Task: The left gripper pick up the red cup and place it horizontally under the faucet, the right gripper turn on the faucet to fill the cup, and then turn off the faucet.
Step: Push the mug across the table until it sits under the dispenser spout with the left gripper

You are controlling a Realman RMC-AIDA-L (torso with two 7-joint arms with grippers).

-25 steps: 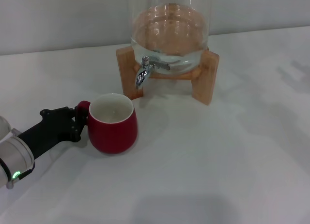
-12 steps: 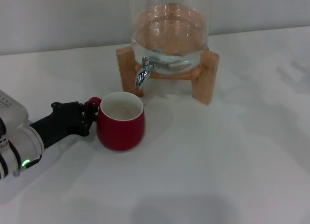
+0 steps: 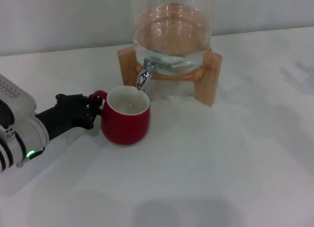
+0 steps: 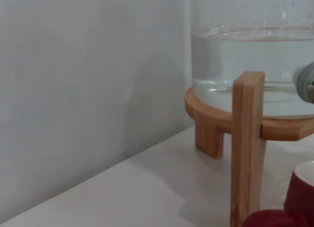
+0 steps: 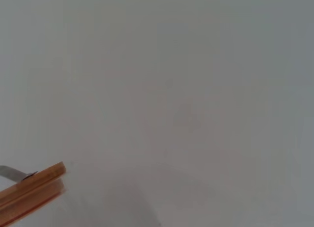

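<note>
Left gripper (image 3: 94, 109) apparently clamping red cup (image 3: 125, 117) handle, upright

One red cup (image 3: 125, 120), one faucet (image 3: 144, 73), one glass jar (image 3: 171, 33), one wooden stand (image 3: 208, 75), one claw (image 3: 93, 109)

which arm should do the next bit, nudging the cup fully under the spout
Left. The left gripper is shut on the red cup at its handle, and the cup's rim sits just below and beside the faucet. The right gripper is not in the head view.
</note>
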